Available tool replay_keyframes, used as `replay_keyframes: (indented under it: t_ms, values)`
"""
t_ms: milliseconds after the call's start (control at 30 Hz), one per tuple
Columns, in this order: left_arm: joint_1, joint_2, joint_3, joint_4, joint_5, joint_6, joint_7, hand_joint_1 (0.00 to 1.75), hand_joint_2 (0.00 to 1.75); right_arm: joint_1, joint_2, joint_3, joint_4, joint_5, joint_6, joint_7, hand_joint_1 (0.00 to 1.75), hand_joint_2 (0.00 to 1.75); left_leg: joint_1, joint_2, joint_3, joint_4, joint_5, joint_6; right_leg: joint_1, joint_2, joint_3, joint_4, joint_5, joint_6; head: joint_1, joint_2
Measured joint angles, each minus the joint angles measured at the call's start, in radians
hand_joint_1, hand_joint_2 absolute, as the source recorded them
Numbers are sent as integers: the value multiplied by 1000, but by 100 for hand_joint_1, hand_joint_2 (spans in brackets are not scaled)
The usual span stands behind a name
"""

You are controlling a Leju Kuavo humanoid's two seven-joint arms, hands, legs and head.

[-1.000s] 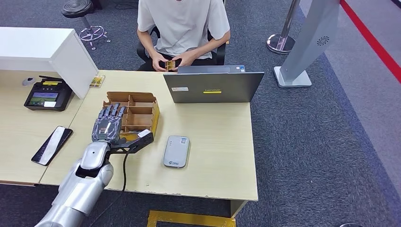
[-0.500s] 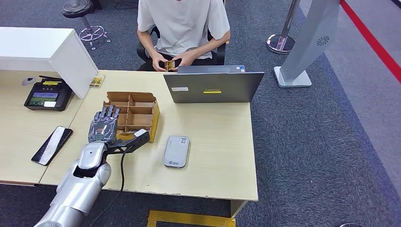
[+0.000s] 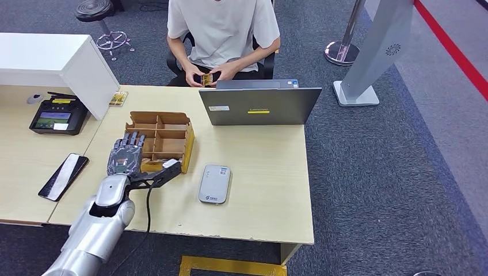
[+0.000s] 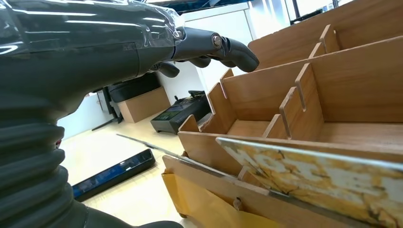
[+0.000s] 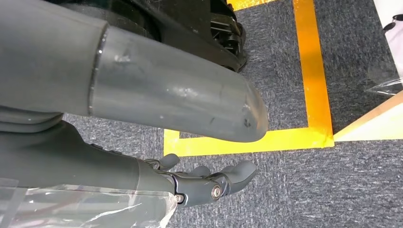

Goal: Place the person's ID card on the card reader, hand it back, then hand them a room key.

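Note:
My left hand (image 3: 124, 155) hovers flat with fingers spread and nothing in it, at the near left corner of the wooden compartment box (image 3: 163, 138). In the left wrist view its dark fingers (image 4: 216, 45) reach over the box (image 4: 304, 99), where a yellow marbled card (image 4: 323, 176) stands in the nearest compartment. The grey-white card reader (image 3: 214, 184) lies on the table to the right of the box. The seated person holds a small card (image 3: 207, 77) in both hands behind the laptop. My right hand (image 5: 204, 183) hangs over the carpet, holding nothing, fingers loosely extended.
An open grey laptop (image 3: 259, 105) stands at the table's far edge. A black payment terminal (image 3: 57, 115) and a phone (image 3: 63, 176) lie on the left table, beside a white box (image 3: 52, 63). Small yellow cards (image 3: 118, 98) lie near it. Yellow floor tape (image 5: 311, 71) runs below.
My left hand has drawn back from over the box toward me and slightly left. The person and the things on the table have not moved.

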Motion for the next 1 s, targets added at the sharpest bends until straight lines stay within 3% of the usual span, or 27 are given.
replay_keyframes:
  t_ms: [233, 600, 1000]
  values:
    - [8, -4, 0, 7, -10, 9, -25, 0, 175, 0, 0, -4, 0, 5, 0, 0, 0, 0, 0, 0, 0, 0, 0, 0, 0, 0, 0, 0, 0, 0, 0, 0]
    - [30, -14, -4, 4, -20, 86, -149, 0, 175, 1, 0, -11, 0, 14, 3, -7, 0, 0, 0, 0, 0, 0, 0, 0, 0, 0, 0, 0, 0, 0, 0, 0]
    - [49, -12, -26, -20, -20, 114, -179, 0, 175, 1, 0, -14, 0, 18, 5, -15, 0, 0, 0, 0, 0, 0, 0, 0, 0, 0, 0, 0, 0, 0, 0, 0]
